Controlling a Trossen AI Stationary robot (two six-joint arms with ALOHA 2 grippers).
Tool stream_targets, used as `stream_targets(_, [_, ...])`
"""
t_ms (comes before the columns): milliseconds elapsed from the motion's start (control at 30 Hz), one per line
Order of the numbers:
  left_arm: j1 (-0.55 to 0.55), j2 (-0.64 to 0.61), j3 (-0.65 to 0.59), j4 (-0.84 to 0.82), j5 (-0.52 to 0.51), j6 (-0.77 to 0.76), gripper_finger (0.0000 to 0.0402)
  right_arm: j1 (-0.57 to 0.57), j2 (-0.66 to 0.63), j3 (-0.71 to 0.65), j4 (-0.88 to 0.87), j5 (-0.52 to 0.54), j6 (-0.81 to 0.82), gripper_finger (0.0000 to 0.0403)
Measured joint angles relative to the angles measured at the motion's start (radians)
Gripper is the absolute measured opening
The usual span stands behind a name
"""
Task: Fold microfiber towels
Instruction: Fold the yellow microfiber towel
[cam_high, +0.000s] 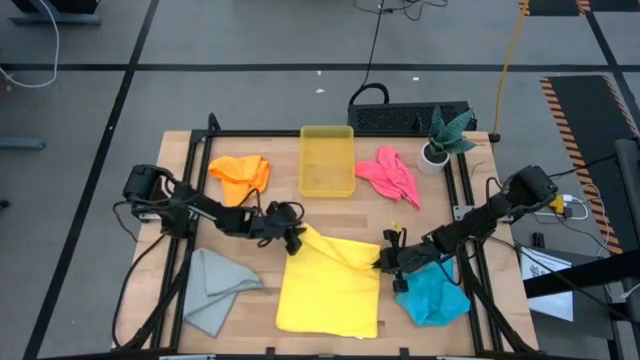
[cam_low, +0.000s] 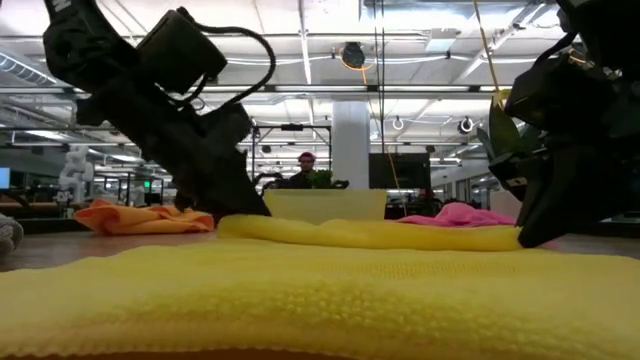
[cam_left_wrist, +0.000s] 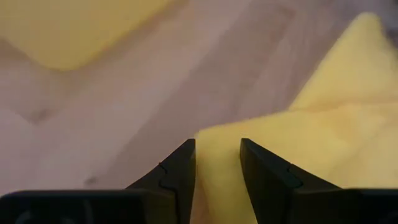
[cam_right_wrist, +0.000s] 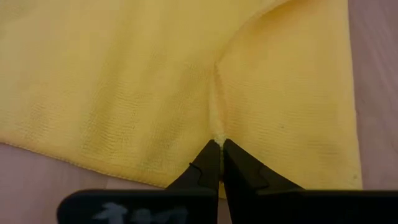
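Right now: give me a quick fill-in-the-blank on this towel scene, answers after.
1. Both grippers work on the ____ towel.
2. The right gripper is ____ on its edge.
3. The yellow bin sits between the orange towel and the ____ towel.
Answers: yellow; shut; pink

I see a wooden tabletop (cam_high: 330, 210) carrying 5 towels: the yellow towel (cam_high: 330, 290) between both sets of fingers, the blue towel (cam_high: 435, 297) beside the right fingers, the grey towel (cam_high: 215, 285) near the left fingers, the orange towel (cam_high: 242, 175), pink towel (cam_high: 390, 175), yellow bin (cam_high: 327, 160) and potted plant (cam_high: 440, 145) beyond them.
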Motion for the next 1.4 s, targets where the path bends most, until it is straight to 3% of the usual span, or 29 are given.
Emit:
stream_targets(233, [-0.031, -0.001, 0.000, 0.103, 0.281, 0.084, 0.0127, 0.000, 0.000, 0.000, 0.002, 0.002, 0.000, 0.0002])
stream_targets(367, [-0.102, -0.006, 0.000, 0.119, 0.347, 0.215, 0.0127, 0.000, 0.000, 0.000, 0.002, 0.002, 0.000, 0.0002])
stream_targets(467, [-0.177, -0.026, 0.000, 0.116, 0.297, 0.308, 0.0127, 0.000, 0.000, 0.000, 0.002, 0.003, 0.001, 0.0002])
stream_targets(667, [-0.321, -0.051, 0.000, 0.143, -0.086, 0.622, 0.0127, 0.000, 0.000, 0.000, 0.002, 0.003, 0.001, 0.0002])
stream_targets(767, [-0.332, -0.051, 0.014, 0.176, -0.185, 0.664, 0.0127, -0.002, 0.000, 0.000, 0.002, 0.003, 0.001, 0.0002])
stream_targets(1000, [-0.163, -0.026, 0.176, -0.145, -0.112, 0.504, 0.0127, -0.023, -0.001, 0.000, 0.011, 0.004, 0.001, 0.0002])
stream_targets(1233, [-0.044, 0.069, 0.274, -0.217, 0.138, 0.509, 0.0127, -0.035, -0.001, 0.000, 0.004, 0.004, 0.001, 0.0002])
stream_targets(1400, [-0.044, 0.131, 0.332, -0.431, 0.118, 0.505, 0.0127, -0.034, -0.001, 0.000, 0.000, 0.004, 0.005, 0.0002])
